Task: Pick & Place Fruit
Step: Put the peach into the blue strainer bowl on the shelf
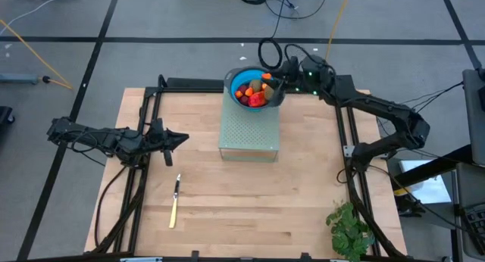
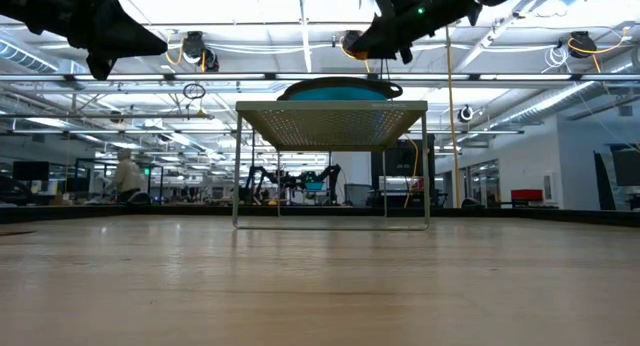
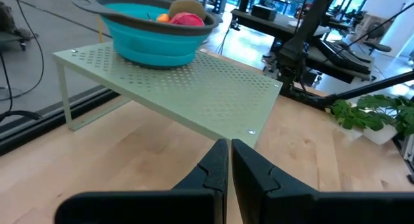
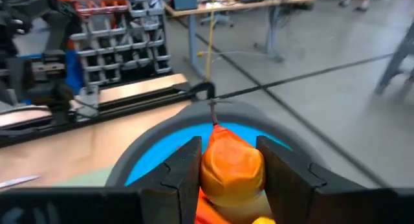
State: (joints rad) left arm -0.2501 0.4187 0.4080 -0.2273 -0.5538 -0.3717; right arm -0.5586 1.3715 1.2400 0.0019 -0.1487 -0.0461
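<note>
A blue bowl (image 1: pixel 254 86) with a grey rim stands on a pale green perforated shelf (image 1: pixel 248 133) at the table's far middle. In it lie red, orange and brownish-olive fruit (image 1: pixel 255 95); the left wrist view also shows the fruit (image 3: pixel 184 17). My right gripper (image 4: pixel 229 149) reaches over the bowl's far right rim, shut on an orange fruit piece (image 4: pixel 233 169). My left gripper (image 1: pixel 182 138) waits shut above the table's left part, clear of everything; the left wrist view shows this gripper (image 3: pixel 229 149) pointing toward the shelf. My right gripper pinches the orange fruit piece by its two opposite sides (image 4: pixel 208 166) between its two fingers. The fingers lie almost level and come from the table's far right. The piece is over the bowl's blue inside (image 4: pixel 152 160); its lower end is in full view.
A slim yellow-handled knife (image 1: pixel 175 201) lies on the wood near the left front. A leafy green plant (image 1: pixel 350 228) stands at the near right corner. Black frame rails (image 1: pixel 140 186) run along the table's left and right sides.
</note>
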